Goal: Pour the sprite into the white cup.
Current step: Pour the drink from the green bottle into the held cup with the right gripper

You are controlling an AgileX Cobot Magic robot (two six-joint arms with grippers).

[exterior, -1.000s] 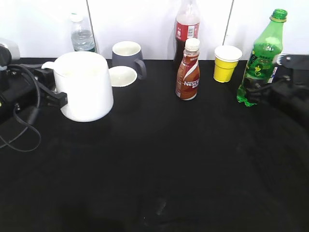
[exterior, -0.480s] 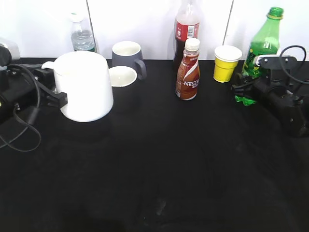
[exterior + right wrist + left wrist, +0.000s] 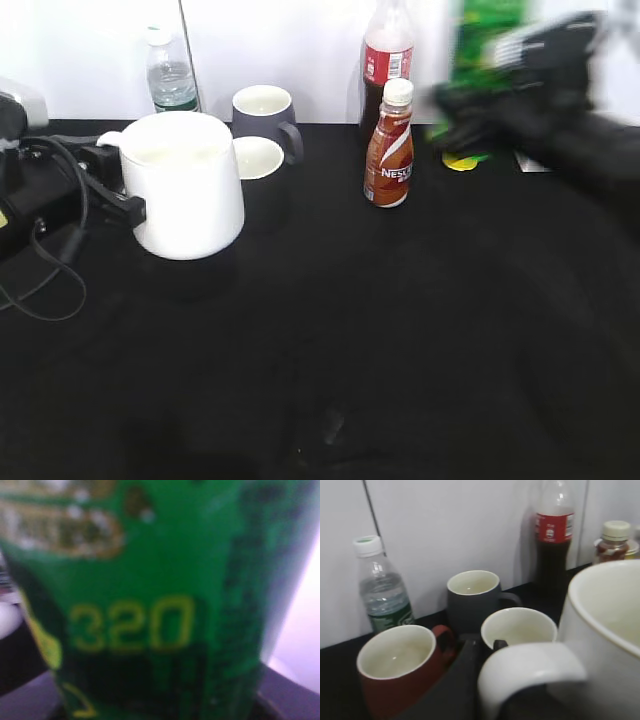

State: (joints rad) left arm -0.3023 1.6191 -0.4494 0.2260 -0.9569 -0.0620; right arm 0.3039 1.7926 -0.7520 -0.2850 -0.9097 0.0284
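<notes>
you're looking at a black table [image 3: 380,330] set against a white wall. on it, near the back edge, stand a small clear water bottle [image 3: 170,72], a dark mug [image 3: 264,116], a cola bottle [image 3: 387,55] and a brown nescafe bottle [image 3: 390,145]. a small white cup [image 3: 259,158] sits just in front of the dark mug. a red mug [image 3: 400,667] stands beside them in the left wrist view.

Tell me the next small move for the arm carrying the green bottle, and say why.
Probably carry the sprite leftward toward the white cup before tipping it. The right gripper has the bottle lifted near the back right, blurred, well apart from the cup. The cup's handle sits in the left gripper, with its mouth facing up. The Nescafe bottle stands between them, so pass above it.
</notes>
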